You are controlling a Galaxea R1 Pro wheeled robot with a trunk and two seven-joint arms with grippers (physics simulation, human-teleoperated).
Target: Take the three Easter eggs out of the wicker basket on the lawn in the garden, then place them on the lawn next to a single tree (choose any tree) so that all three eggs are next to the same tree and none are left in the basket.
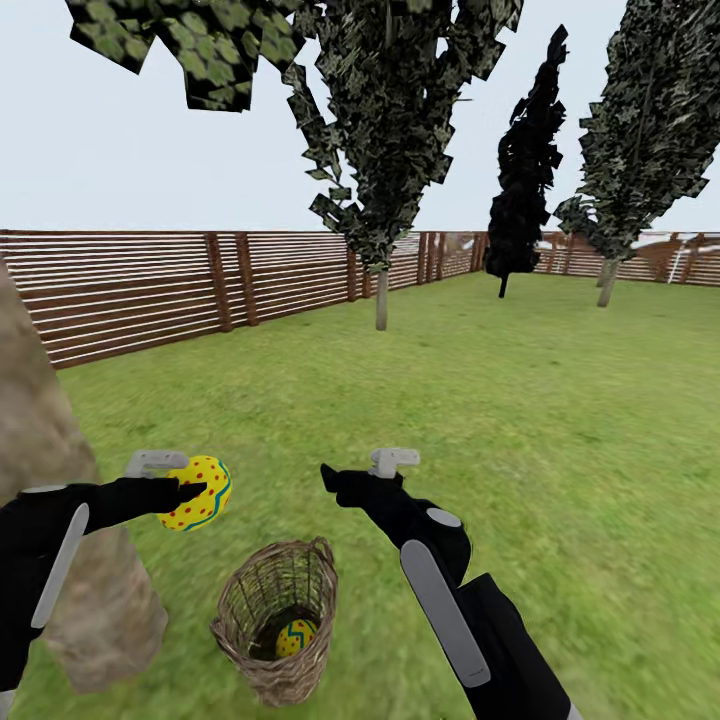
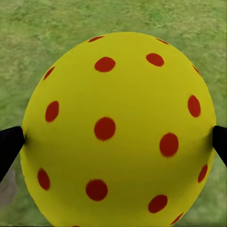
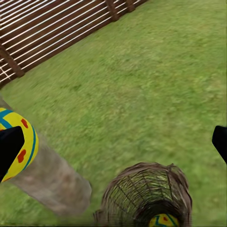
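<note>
Landmark: the basket (image 1: 277,622), a woven brown bucket shape standing on the grass (image 1: 520,400), tilted a little so its mouth faces the head camera.

Egg in the basket: one yellow egg (image 1: 296,637) with a blue zigzag lies at the bottom of the basket; the right wrist view catches its top (image 3: 163,220) through the open rim (image 3: 146,170).

Held egg: a second yellow egg (image 1: 197,493) with red dots and blue stripes is up in the air, above the basket and to its left, clear of the rim. In the left wrist view its dotted face (image 2: 118,127) is close to the lens, with grass behind it.

Left gripper: the left gripper (image 1: 190,492) pinches the held egg, one dark fingertip (image 2: 9,144) pressed against each side of it.

Right gripper: the right gripper (image 1: 335,478) hovers above the basket and slightly to its right, with nothing in it; its jaws are spread wide, the two dark tips at opposite edges of the right wrist view.

Tree trunk: a thick mottled grey-brown trunk (image 1: 60,520) rises from the grass just left of the basket, near it but not touching.

Fence: a brown slatted fence (image 1: 200,285) runs well beyond the basket.

Other trees: thin-trunked trees (image 1: 385,150) and a black conifer (image 1: 525,170) stand far behind the basket, near the fence.
</note>
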